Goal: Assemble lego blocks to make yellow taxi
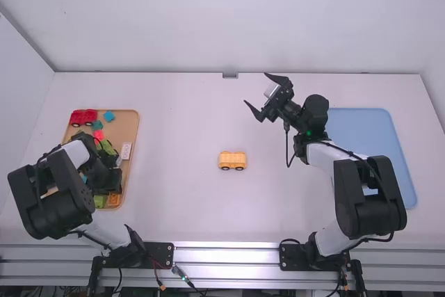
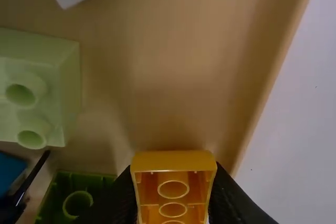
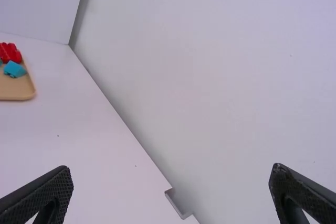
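While orange brick (image 2: 173,160) is gripped — green brick (image 2: 60,186) neighbours.

no text, label or brand can be read in the high view or in either wrist view. no number or sign can be made out in them either.
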`<action>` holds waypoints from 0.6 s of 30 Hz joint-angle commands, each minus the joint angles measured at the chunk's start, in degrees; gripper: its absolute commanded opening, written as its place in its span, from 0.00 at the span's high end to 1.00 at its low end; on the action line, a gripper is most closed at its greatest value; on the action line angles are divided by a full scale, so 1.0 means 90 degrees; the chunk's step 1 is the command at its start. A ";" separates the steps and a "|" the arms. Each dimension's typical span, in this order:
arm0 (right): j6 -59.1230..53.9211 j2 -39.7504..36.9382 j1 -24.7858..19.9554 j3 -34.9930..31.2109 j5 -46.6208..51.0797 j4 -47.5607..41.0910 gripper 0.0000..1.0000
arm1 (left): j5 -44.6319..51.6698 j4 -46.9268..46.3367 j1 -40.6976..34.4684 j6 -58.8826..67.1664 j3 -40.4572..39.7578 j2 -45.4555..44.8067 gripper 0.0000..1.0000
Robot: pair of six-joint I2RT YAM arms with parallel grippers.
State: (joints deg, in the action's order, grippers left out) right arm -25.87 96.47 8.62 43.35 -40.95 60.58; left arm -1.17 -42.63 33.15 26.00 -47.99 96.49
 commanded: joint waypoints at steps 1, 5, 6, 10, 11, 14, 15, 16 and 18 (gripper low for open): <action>0.0066 -0.0146 0.0010 0.0189 -0.0019 0.0036 0.01 | -0.0005 -0.0046 -0.0017 0.0046 0.0061 -0.0151 0.72; 0.0066 -0.0146 0.0010 0.0187 -0.0015 0.0039 0.01 | -0.0364 -0.0044 -0.0015 -0.0471 -0.0146 -0.0151 0.79; 0.0061 -0.0146 0.0010 0.0189 -0.0019 0.0036 0.01 | -0.0376 -0.0022 -0.0015 -0.0573 -0.0238 -0.0151 0.82; 0.0066 -0.0146 0.0010 0.0189 -0.0019 0.0036 0.01 | -0.0024 0.0124 -0.0017 -0.0576 -0.0593 -0.0151 0.85; 0.0063 -0.0146 0.0010 0.0189 -0.0019 0.0034 0.01 | 0.0078 0.0129 -0.0017 -0.0571 -0.0646 -0.0151 0.85; 0.0063 -0.0146 0.0010 0.0187 -0.0019 0.0034 0.01 | 0.0665 0.0095 -0.0015 -0.0571 -0.0996 -0.0151 0.83; 0.0063 -0.0146 0.0010 0.0187 -0.0022 0.0034 0.01 | 0.0775 0.0095 -0.0017 -0.0551 -0.1066 -0.0151 0.82; 0.0068 -0.0146 0.0010 0.0187 -0.0024 0.0032 0.01 | 0.0976 0.0119 -0.0017 -0.0500 -0.1158 -0.0151 0.82; 0.0068 -0.0146 0.0010 0.0187 -0.0090 0.0027 0.01 | 0.1372 0.0153 -0.0017 -0.0333 -0.1290 -0.0151 0.82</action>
State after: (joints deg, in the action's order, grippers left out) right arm -25.89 96.47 8.62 43.33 -41.12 60.60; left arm 4.89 -40.95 33.15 21.78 -58.22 96.47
